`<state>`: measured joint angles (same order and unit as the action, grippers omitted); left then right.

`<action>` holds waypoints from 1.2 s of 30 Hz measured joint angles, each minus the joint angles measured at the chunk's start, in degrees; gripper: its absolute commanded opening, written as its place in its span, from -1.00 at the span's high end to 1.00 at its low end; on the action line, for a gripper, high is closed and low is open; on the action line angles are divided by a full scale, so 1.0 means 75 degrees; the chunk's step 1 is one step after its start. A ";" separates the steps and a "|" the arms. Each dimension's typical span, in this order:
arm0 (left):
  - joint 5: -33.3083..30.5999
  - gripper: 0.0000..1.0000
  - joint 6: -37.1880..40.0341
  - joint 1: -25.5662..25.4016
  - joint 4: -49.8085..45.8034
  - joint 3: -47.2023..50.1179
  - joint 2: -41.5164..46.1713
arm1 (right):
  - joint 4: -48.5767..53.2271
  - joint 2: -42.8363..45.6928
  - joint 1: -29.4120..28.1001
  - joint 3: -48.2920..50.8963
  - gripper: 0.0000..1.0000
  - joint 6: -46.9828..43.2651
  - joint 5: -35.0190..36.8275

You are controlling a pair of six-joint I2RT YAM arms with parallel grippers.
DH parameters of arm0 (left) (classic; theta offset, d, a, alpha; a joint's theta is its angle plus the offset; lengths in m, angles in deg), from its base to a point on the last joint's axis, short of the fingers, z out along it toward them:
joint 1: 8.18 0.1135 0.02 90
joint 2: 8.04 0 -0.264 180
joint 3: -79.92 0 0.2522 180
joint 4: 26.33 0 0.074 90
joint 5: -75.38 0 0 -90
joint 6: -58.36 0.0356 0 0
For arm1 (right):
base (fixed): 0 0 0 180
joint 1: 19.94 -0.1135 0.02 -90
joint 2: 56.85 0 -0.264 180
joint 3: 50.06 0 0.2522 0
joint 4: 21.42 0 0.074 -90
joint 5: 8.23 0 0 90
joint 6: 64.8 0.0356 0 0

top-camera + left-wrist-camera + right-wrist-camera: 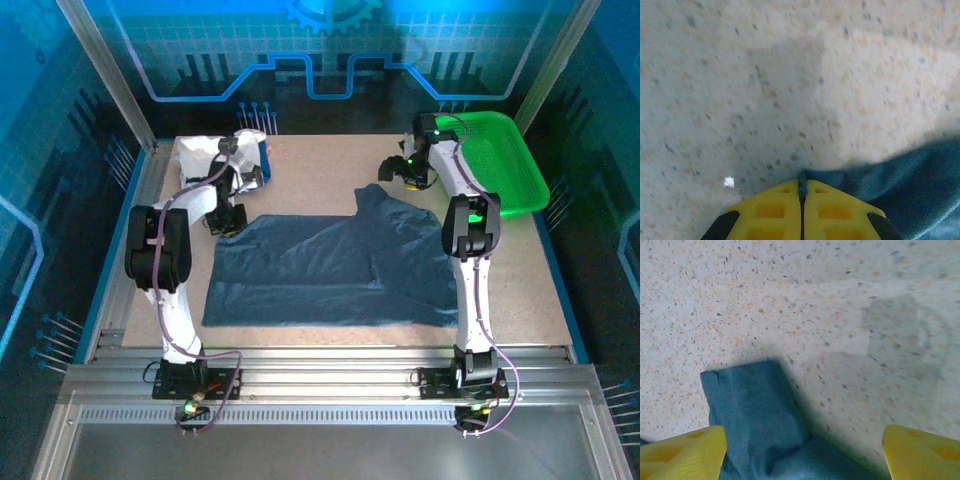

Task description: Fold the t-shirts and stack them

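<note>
The dark slate-blue t-shirt (320, 265) lies spread flat in the middle of the table. My left gripper (228, 222) is at its far-left corner. In the left wrist view this gripper (802, 186) is shut, with a thin edge of the blue t-shirt (905, 190) pinched between its yellow fingertips. My right gripper (390, 172) hovers over the shirt's far sleeve. It (802, 450) stands open, its yellow fingers (685, 452) wide on either side of the sleeve end (752, 410). A white plastic bag (200, 155) lies crumpled at the back left corner.
A bright green mesh basket (500, 160) sits at the back right, just behind the right arm. Bare speckled tabletop (320, 165) shows between the white plastic bag and the basket. A metal rail (330, 360) borders the near edge.
</note>
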<state>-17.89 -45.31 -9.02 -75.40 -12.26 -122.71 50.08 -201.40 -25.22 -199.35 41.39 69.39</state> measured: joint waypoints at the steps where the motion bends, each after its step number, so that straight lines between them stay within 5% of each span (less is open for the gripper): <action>1: 0.0017 0.90 -0.0026 -0.0026 0.0032 0.0140 0.0105 | 0.0029 -0.0157 -0.0061 -0.0149 -0.63 0.0003 -0.0009; 10: 0.0105 0.91 -0.0213 -0.0166 0.0128 0.0393 0.0463 | 0.0041 -0.0778 -0.0251 -0.0650 -0.35 0.0131 -0.0064; 20: 0.0230 0.92 -0.0391 -0.0262 0.0128 0.0393 0.0656 | -0.0210 -0.0950 -0.0254 -0.0644 1.00 0.0341 -0.0606; 28: 0.0277 0.93 -0.0560 -0.0309 0.0154 0.0571 0.0851 | -0.0446 -0.0568 -0.0256 -0.0035 1.00 0.0379 -0.0699; 36: 0.0274 0.92 -0.0624 -0.0417 0.0181 0.0860 0.1139 | -0.0749 0.1719 -0.0577 0.2521 1.00 0.0262 -0.0527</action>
<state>-15.84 -49.99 -12.15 -74.05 -5.81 -114.17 44.46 -188.50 -29.54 -180.44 43.35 65.44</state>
